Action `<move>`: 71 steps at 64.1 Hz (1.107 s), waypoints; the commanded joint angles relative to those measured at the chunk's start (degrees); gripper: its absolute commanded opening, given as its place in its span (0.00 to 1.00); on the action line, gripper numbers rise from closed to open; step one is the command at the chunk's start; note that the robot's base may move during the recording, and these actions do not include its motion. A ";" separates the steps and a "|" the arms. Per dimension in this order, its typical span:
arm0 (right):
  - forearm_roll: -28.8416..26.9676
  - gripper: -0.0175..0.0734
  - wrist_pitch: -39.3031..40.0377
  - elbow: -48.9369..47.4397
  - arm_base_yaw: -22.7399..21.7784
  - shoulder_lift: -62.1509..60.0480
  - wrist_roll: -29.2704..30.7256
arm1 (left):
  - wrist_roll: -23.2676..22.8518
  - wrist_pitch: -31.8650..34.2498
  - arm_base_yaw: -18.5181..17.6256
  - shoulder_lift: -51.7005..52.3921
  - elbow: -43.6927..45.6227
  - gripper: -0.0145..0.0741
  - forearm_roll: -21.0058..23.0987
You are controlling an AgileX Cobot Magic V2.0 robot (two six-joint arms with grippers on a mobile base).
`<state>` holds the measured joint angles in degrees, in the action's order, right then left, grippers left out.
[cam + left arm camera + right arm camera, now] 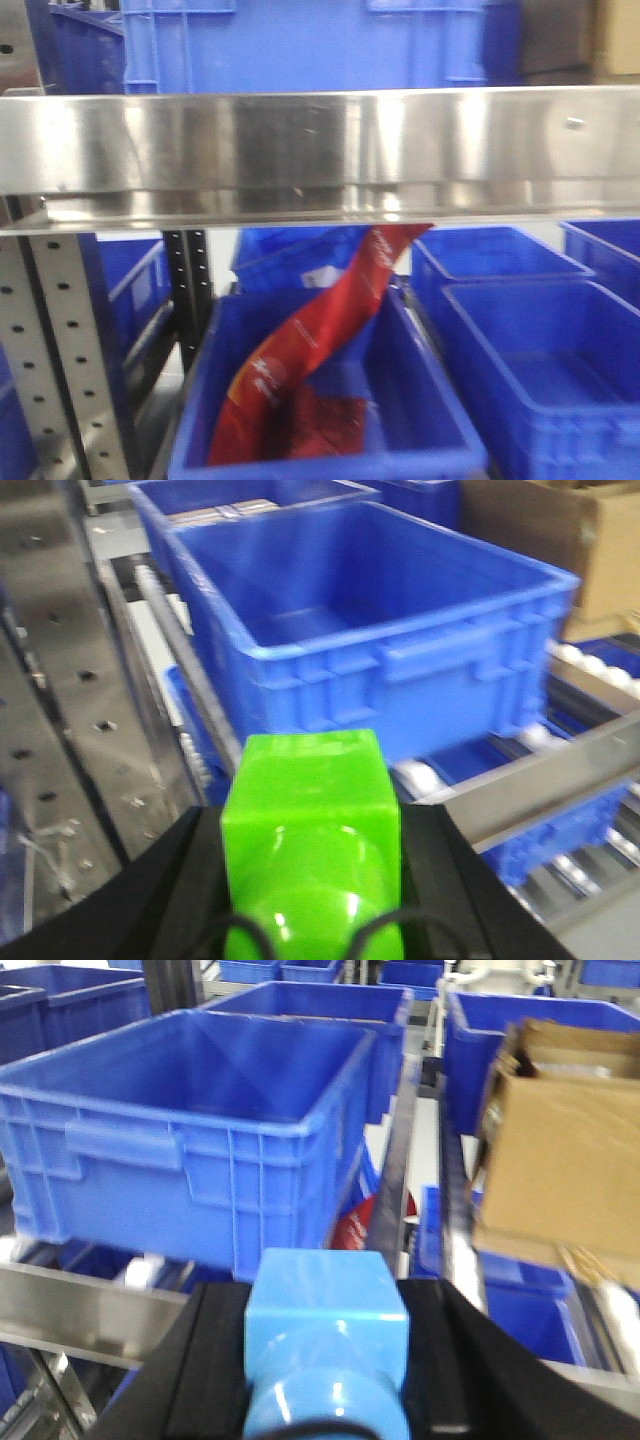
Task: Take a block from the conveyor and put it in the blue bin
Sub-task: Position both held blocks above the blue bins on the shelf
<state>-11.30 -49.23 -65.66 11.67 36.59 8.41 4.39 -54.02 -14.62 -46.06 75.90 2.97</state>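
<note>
**Asker:** How is the light?
**Describer:** Bright and even. White glare streaks the brushed steel shelf rail (pixel 320 150) in the front view.
**Asker:** Is it sharp?
**Describer:** No. All three views are soft; the deep blue plastic bin (pixel 420 680) has smeared edges.

Blue bin (pixel 330 670) on roller rack (pixel 560 770)

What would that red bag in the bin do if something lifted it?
Probably flop: the red bag bends and creases along its length in the blue bin. Likely light, looking thin. Its glossy film may slip.
</note>
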 commanded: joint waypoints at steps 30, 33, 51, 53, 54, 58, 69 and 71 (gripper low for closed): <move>0.24 0.01 0.78 -0.44 -0.03 -0.15 0.27 | -0.32 1.16 -0.39 0.13 0.26 0.04 0.28; 0.24 0.01 0.78 -0.44 -0.03 -0.15 0.27 | -0.32 1.16 -0.39 0.13 0.26 0.04 0.28; 0.24 0.01 0.78 -0.44 -0.03 -0.15 0.27 | -0.32 1.16 -0.39 0.13 0.26 0.04 0.28; 0.24 0.01 0.78 -0.44 -0.03 -0.15 0.27 | -0.32 1.16 -0.39 0.13 0.26 0.04 0.28; 0.24 0.01 0.78 -0.44 -0.03 -0.15 0.27 | -0.32 1.16 -0.39 0.13 0.26 0.04 0.28; 0.24 0.01 0.78 -0.44 -0.03 -0.15 0.27 | -0.32 1.16 -0.39 0.13 0.26 0.04 0.28; 0.24 0.01 0.78 -0.44 -0.03 -0.15 0.27 | -0.32 1.16 -0.39 0.13 0.26 0.04 0.28; 0.24 0.01 0.78 -0.44 -0.03 -0.15 0.27 | -0.32 1.16 -0.39 0.13 0.26 0.04 0.28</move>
<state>-11.30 -49.23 -65.66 11.67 36.59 8.41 4.39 -53.81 -14.62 -46.06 75.90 2.97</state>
